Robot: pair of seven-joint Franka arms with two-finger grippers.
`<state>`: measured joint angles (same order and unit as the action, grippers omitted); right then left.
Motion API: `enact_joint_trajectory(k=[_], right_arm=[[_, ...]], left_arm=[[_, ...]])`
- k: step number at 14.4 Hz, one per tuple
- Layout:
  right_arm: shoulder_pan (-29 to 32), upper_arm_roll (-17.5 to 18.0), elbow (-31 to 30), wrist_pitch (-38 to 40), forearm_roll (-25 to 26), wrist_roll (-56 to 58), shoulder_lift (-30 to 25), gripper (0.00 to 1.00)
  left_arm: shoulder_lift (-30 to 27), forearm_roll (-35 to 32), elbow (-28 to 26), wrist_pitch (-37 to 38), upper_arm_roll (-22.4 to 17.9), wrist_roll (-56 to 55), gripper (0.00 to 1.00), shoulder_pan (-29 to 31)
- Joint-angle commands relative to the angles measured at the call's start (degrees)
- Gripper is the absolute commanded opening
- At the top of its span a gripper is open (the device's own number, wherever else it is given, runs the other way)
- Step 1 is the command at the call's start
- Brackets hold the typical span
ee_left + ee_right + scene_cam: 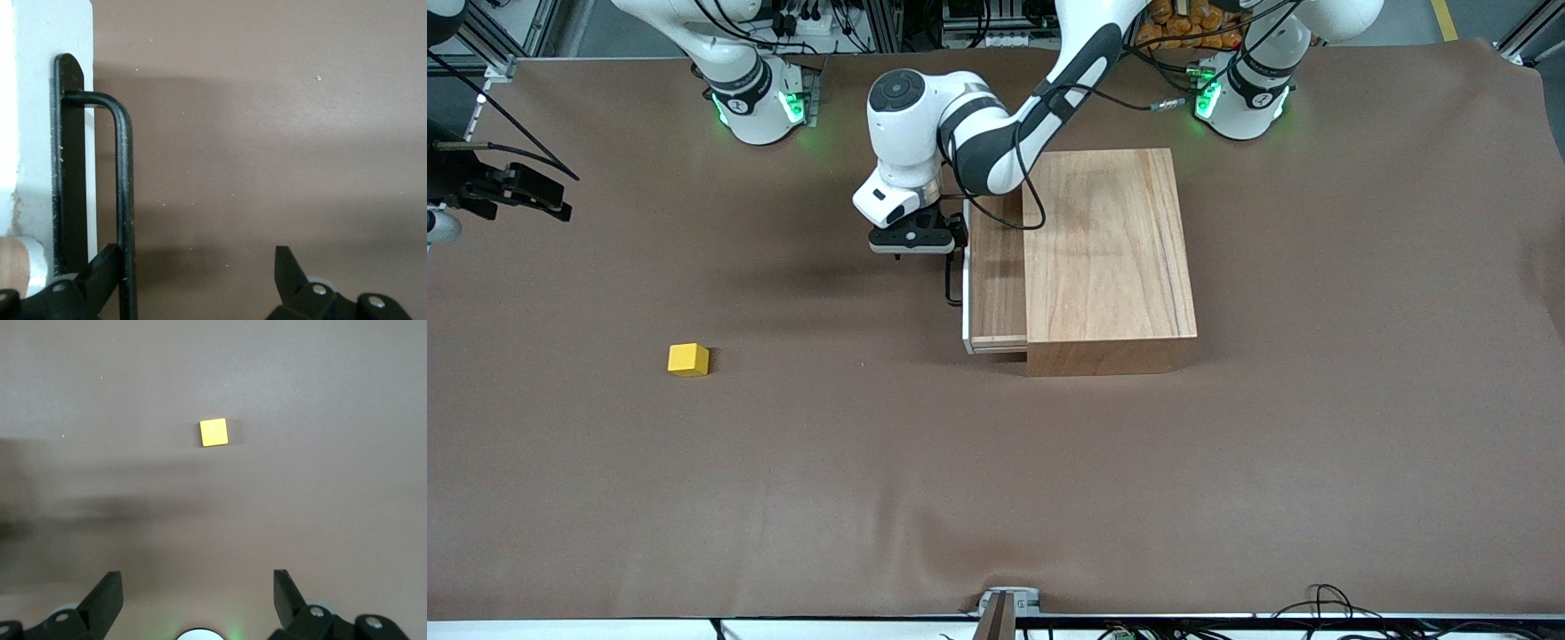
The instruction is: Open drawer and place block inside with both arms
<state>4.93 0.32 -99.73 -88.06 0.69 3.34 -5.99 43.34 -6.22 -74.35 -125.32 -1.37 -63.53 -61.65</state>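
Drawer (996, 284), shallow light-wood tray, partly out of wooden box (1107, 258), frame centre; left tool (913, 238) wide at its black wire handle (125, 200). Yellow cube block (688, 359) lower left on brown desk (996, 480); right tool (197, 600) wide above it.

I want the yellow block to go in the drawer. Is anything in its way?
Nothing visible lies on the brown cloth between the block and the drawer, which is only partly pulled out. The left gripper sits at its handle.

A shallow light-wood drawer (996, 276) with a pale front and thin black wire handle (123, 200) stands partly pulled out of its box, mid-tabletop. A small yellow block (688, 359) lies flat toward the right arm's end.
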Motion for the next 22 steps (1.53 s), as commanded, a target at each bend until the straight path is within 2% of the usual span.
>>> enact_joint_trajectory(k=[1,9,12,18,22], right_arm=[[-0.89,-0.23,-0.55,-1.06,-0.77,0.18,0.28,1.00],[-0.89,-0.23,-2.66,-3.69,-0.86,0.18,0.72,1.00],[-0.62,-0.23,-5.55,-6.58,-0.86,0.18,0.63,1.00],[-0.62,-0.23,-14.95,-17.47,-0.86,0.18,0.55,1.00],[-0.62,-0.23,-22.77,-28.36,-0.77,0.26,0.81,1.00]], left_arm=[[2.01,-0.37,1.84,-4.23,0.67,-1.77,1.00,-1.54],[2.10,-0.46,2.10,-7.22,0.58,-1.16,1.00,-3.04],[2.10,-0.46,2.27,-8.27,0.58,-1.42,1.00,-3.13],[-0.01,-0.37,2.01,-5.21,1.46,-1.51,1.00,-3.04],[-3.34,1.28,2.01,-1.16,1.20,-1.42,1.00,-2.34]])
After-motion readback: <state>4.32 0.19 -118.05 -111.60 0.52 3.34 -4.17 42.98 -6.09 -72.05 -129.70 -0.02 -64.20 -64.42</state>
